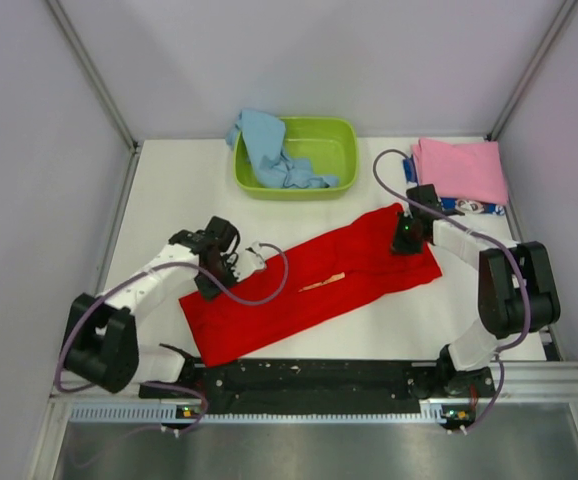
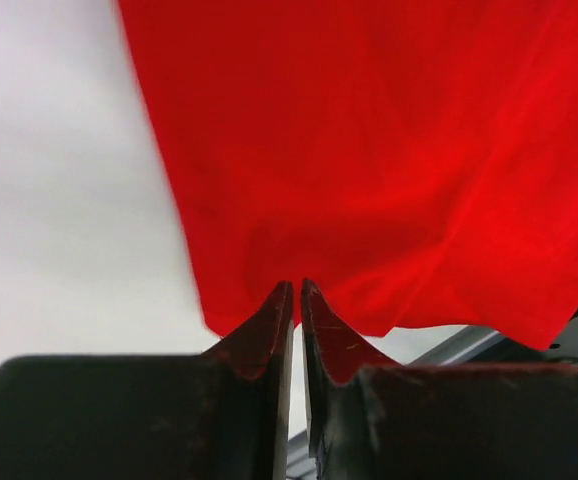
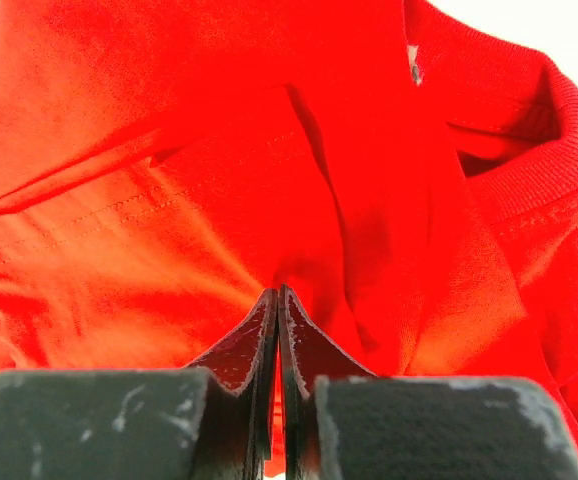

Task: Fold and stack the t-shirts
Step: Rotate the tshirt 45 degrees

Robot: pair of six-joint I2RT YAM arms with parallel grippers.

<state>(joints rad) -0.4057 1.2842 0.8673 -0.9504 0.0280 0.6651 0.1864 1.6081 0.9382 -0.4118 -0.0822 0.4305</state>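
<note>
A red t-shirt point(image 1: 314, 285) stretches across mid-table, left gripper point(image 1: 252, 260) at its 10 o'clock edge, right gripper point(image 1: 406, 238) at 2. At 12, a light blue t-shirt point(image 1: 267, 140) drapes a green basin point(image 1: 341, 125); pink t-shirt point(image 1: 461, 168) at 1.

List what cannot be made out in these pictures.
- Dark blue printed cloth: top view, mostly under the pink t-shirt.
- Light blue t-shirt: top view, bunched over the basin rim, shape unreadable.
- Red t-shirt: wrist views cut it off at the edges; left one is blurred.
- Right gripper: top view, fingertips hidden beneath its own body.
</note>
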